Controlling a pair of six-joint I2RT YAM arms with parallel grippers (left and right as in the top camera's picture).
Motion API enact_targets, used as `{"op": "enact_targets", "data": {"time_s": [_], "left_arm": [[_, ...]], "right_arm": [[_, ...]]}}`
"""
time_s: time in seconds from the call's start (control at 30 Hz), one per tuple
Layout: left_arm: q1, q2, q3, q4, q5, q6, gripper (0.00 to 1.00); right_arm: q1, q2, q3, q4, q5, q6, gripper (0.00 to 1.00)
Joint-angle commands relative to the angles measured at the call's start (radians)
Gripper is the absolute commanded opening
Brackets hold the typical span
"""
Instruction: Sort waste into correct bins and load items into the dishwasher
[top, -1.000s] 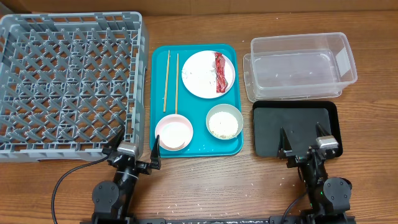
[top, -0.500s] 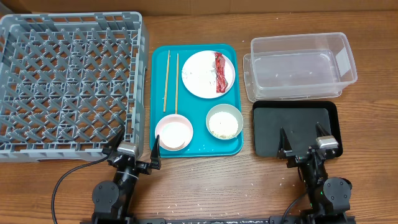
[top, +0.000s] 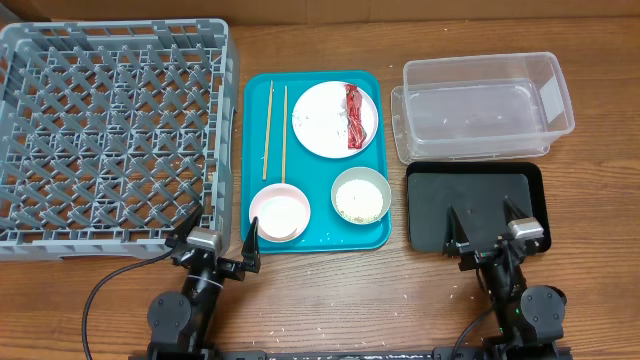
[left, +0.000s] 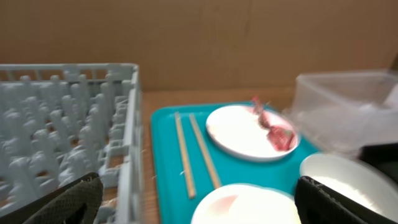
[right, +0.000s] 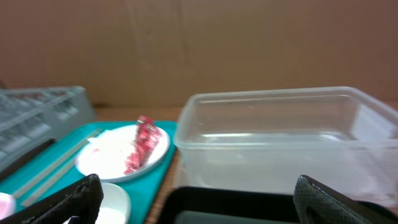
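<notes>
On the teal tray (top: 258, 150) lie a white plate (top: 325, 125) with the red wrapper (top: 356, 116) and rice grains, two chopsticks (top: 276, 130), a small pink bowl (top: 278, 213) and a grey-green bowl (top: 361, 196) holding rice. The grey dish rack (top: 110, 130) stands at the left. The clear tub (top: 485, 107) and black tray (top: 470, 205) are at the right. My left gripper (top: 218, 243) is open near the pink bowl (left: 242, 205). My right gripper (top: 484, 232) is open over the black tray's front edge (right: 249, 205). Tissue and the white cup are out of view.
The wooden table in front of the teal tray (top: 300, 262) is bare. Cardboard walls stand behind the table (left: 199, 37). The rack's wall (left: 127, 143) stands close at my left gripper's left.
My right gripper has shifted very slightly to the left. Nothing else has moved.
</notes>
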Motion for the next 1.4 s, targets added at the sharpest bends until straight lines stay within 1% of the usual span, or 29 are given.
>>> {"op": "enact_targets", "data": {"time_s": [0.0,0.03,0.07,0.1,0.17,0.27,0.37,0.5,0.63,0.83,0.93,0.97,1.0,1.1,1.13,1.17,1.23,1.37], "left_arm": [[0.010,-0.010,-0.003,0.077,0.151,-0.114,1.00],[0.010,-0.010,0.003,0.111,0.195,-0.114,1.00],[0.010,-0.010,0.030,0.142,0.224,-0.118,1.00],[0.010,-0.010,0.057,0.136,0.224,-0.117,1.00],[0.010,-0.009,0.121,0.088,0.212,-0.117,1.00],[0.010,0.020,0.248,-0.050,0.209,-0.117,1.00],[0.010,0.101,0.378,-0.183,0.210,-0.117,1.00],[0.010,0.288,0.603,-0.378,0.217,-0.117,1.00],[0.010,0.507,0.866,-0.594,0.219,-0.117,1.00],[0.010,0.834,1.271,-0.936,0.269,-0.116,1.00],[0.010,0.927,1.395,-1.044,0.269,-0.113,1.00],[0.010,0.951,1.424,-1.069,0.269,-0.114,1.00],[0.010,0.982,1.454,-1.096,0.309,-0.135,1.00],[0.010,1.000,1.460,-1.117,0.338,-0.132,1.00],[0.010,1.003,1.461,-1.128,0.336,-0.132,1.00],[0.010,1.003,1.461,-1.137,0.328,-0.132,1.00],[0.010,1.002,1.477,-1.172,0.249,-0.163,1.00],[0.010,1.002,1.573,-1.261,-0.026,-0.261,1.00]], "right_arm": [[-0.003,-0.008,-0.010,0.068,-0.134,0.082,1.00],[-0.003,-0.008,-0.010,0.134,-0.195,0.081,1.00],[-0.003,-0.008,-0.006,0.237,-0.258,0.075,1.00],[-0.003,-0.008,0.005,0.273,-0.269,0.075,1.00],[-0.004,-0.008,0.041,0.279,-0.269,0.075,1.00],[-0.003,0.001,0.131,0.203,-0.273,0.075,1.00],[-0.003,0.042,0.253,0.040,-0.273,0.075,1.00],[-0.004,0.178,0.472,-0.253,-0.272,0.074,1.00],[-0.003,0.395,0.726,-0.513,-0.272,0.074,1.00],[-0.003,0.799,1.184,-0.957,-0.274,0.075,1.00],[-0.003,0.964,1.371,-1.111,-0.346,0.079,1.00],[-0.003,1.009,1.419,-1.153,-0.394,0.080,1.00],[-0.003,1.087,1.488,-1.205,-0.514,0.079,1.00],[0.000,1.183,1.508,-1.177,-0.671,0.079,1.00],[0.005,1.201,1.508,-1.173,-0.676,0.079,1.00],[0.014,1.220,1.508,-1.170,-0.670,0.079,1.00],[0.050,1.269,1.508,-1.170,-0.614,0.079,0.99],[0.187,1.379,1.509,-1.170,-0.391,0.083,1.00]]}}
